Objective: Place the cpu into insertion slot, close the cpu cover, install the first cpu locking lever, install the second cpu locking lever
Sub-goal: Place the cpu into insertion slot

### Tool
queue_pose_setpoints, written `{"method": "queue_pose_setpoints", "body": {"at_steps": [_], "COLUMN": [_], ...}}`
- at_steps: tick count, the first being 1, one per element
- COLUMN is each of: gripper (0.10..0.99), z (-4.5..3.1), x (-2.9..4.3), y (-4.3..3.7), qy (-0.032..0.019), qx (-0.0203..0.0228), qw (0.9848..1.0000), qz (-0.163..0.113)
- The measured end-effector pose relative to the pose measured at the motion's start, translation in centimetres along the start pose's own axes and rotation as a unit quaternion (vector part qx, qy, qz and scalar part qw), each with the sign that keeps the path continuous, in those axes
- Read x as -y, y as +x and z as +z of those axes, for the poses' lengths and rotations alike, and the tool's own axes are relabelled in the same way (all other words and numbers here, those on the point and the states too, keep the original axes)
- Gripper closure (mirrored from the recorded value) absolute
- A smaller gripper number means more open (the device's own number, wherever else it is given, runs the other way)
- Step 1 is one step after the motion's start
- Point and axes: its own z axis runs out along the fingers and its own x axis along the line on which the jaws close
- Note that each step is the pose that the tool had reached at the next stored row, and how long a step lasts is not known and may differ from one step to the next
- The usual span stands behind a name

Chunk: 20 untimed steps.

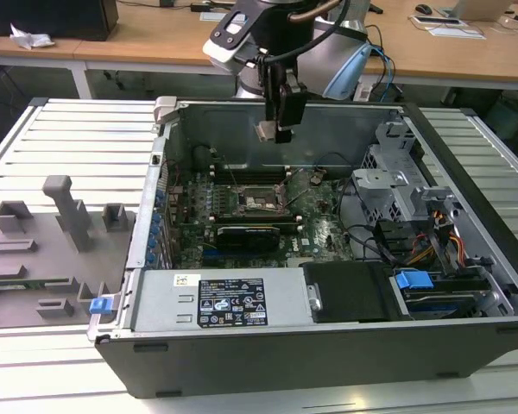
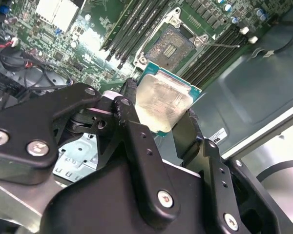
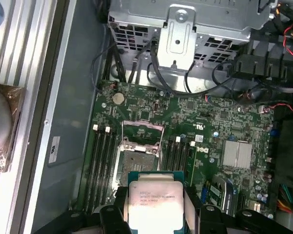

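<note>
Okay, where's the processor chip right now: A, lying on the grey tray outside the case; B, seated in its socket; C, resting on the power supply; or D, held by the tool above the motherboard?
D: the chip is clamped between the fingers of the tool, while the socket on the board beneath it lies open and empty.

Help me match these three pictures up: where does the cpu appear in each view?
Exterior view: cpu held at the gripper tip, above the motherboard.
Second wrist view: cpu clamped between the black fingers, silvery top toward the camera.
First wrist view: cpu between the fingers.
Shared landmark: the insertion slot, uncovered and empty in all three.
</note>
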Motion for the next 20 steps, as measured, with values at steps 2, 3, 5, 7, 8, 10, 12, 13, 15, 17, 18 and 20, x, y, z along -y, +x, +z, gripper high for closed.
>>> {"method": "queue_pose_setpoints", "body": {"at_steps": [2,3,5,7,8,10,12,13,15,17,18,20], "gripper": [0.545,0.545,0.545,0.545,0.545,0.545,0.545,0.545,0.545,0.545,0.545,0.545], "z": [0.06,0.09,0.19,0.25,0.32,0.49,0.63,0.65,0.71,0.76,0.78,0.9], "x": [0.02,0.02,0.03,0.03,0.04,0.06,0.07,0.07,0.08,0.08,0.08,0.09], "y": [0.0,0.0,0.0,0.0,0.0,-0.01,-0.01,-0.01,-0.01,-0.01,-0.01,-0.01], "qy": [-0.0002,-0.0002,-0.0003,-0.0003,-0.0003,-0.0003,-0.0003,-0.0002,-0.0003,-0.0002,-0.0003,-0.0003], "qx": [0.0011,0.0013,0.0013,0.0013,0.0013,0.0013,0.0013,0.0013,0.0013,0.0013,0.0013,0.0013], "qw": [0.9999,0.9999,0.9999,0.9999,0.9999,0.9999,0.9999,0.9999,0.9999,0.9999,0.9999,0.9999], "qz": [0.012,0.013,0.014,0.014,0.014,0.014,0.014,0.014,0.014,0.014,0.014,0.014]}}
